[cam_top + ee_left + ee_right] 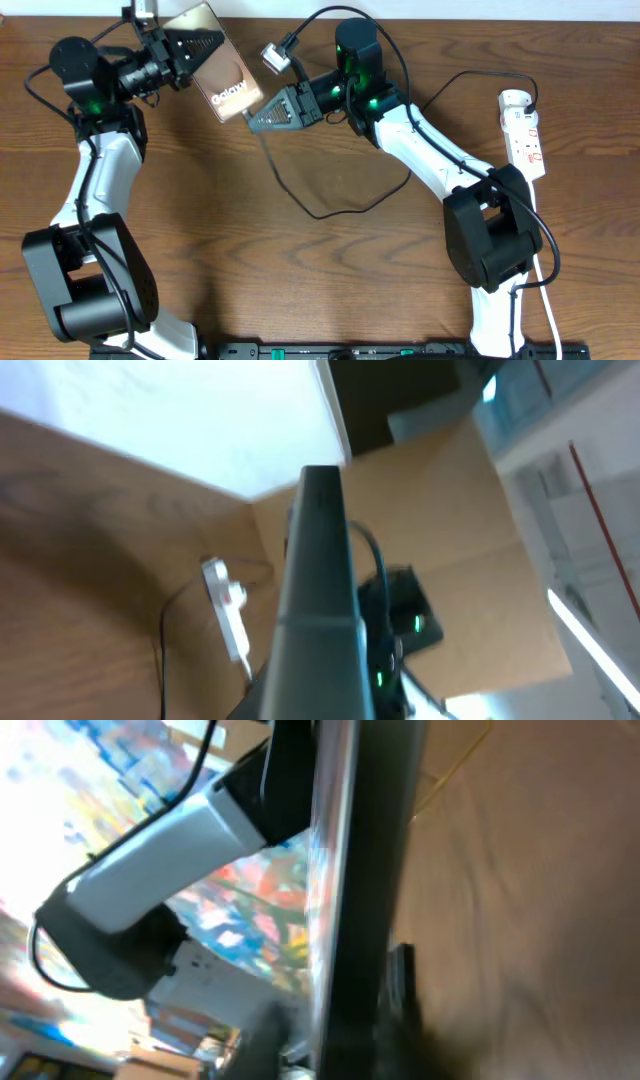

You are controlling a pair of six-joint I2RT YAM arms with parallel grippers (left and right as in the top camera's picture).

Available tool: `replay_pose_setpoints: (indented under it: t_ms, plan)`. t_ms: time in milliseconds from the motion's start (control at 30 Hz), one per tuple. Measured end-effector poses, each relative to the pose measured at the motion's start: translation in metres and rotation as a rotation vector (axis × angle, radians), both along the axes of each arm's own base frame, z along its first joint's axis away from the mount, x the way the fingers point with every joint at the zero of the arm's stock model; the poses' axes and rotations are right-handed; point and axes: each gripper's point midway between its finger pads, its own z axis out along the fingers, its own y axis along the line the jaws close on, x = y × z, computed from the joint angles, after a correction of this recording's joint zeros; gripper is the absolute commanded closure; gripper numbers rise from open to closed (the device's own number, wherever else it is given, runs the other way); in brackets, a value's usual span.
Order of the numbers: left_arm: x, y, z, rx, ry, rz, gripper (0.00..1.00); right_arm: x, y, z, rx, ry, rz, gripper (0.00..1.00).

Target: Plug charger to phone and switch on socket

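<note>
The phone (228, 80) is held tilted above the table at the back left, its tan-reflecting screen and white lettering facing up. My left gripper (192, 48) is shut on its upper end. My right gripper (252, 118) is slightly open against the phone's lower end, on the charger plug; the plug tip itself is hidden. The thin black charger cable (330, 213) loops over the table toward the white socket strip (524, 130) at the far right. The phone shows edge-on in the left wrist view (320, 560) and the right wrist view (360, 870). The strip also shows in the left wrist view (228, 615).
A grey camera with a thick robot cable is mounted by the right arm's wrist. The strip's white cord (548, 300) runs down the right side past the right arm's base (490, 240). The left arm's base (214, 355) stands at the front left.
</note>
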Motion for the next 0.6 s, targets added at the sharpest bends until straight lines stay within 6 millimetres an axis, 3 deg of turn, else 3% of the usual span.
replay_pose_setpoints:
  t_ms: [33,67,200,600]
  plan:
    - [-0.002,-0.004,0.0,0.003,-0.002,-0.019,0.93,0.002,0.001,0.0,-0.001,-0.001,-0.011,0.11]
    - [-0.004,-0.007,-0.001,0.005,-0.002,-0.032,0.93,0.004,0.0,0.0,-0.001,-0.002,-0.02,0.01]
    - [-0.007,-0.008,-0.001,0.009,-0.001,-0.048,0.93,0.006,0.0,0.0,-0.001,-0.004,-0.03,0.01]
    - [0.0,0.042,-0.003,0.016,-0.01,0.065,0.92,0.008,-0.002,0.0,-0.001,-0.003,-0.036,0.01]
